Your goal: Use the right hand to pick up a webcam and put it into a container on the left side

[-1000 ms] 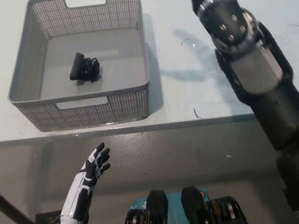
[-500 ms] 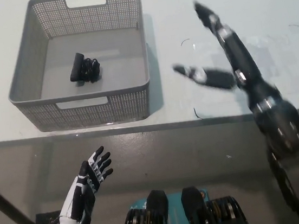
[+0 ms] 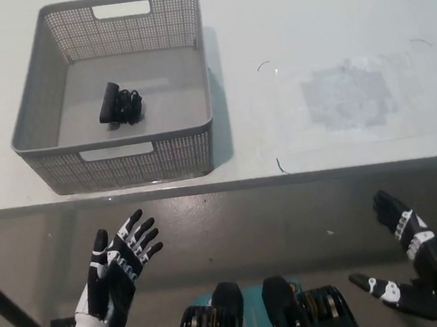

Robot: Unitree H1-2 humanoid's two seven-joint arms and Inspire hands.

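Resting state: both hands hover short of the table edge, apart from everything on it.
Right hand (image 3: 411, 267): empty, its fingers spread, low at the near right — the posture of an arm with nothing left to carry.
Left hand (image 3: 116, 272): idle, fingers splayed, palm up, just short of the table.
Webcam (image 3: 120, 106): lying on the floor of the grey container (image 3: 40, 78), far forward and left of the right hand, ahead of the left.
Task reading: placement looks done — the webcam sits inside the walls, untouched.
Table (image 3: 332, 46): pale worn patch ahead of the right hand.
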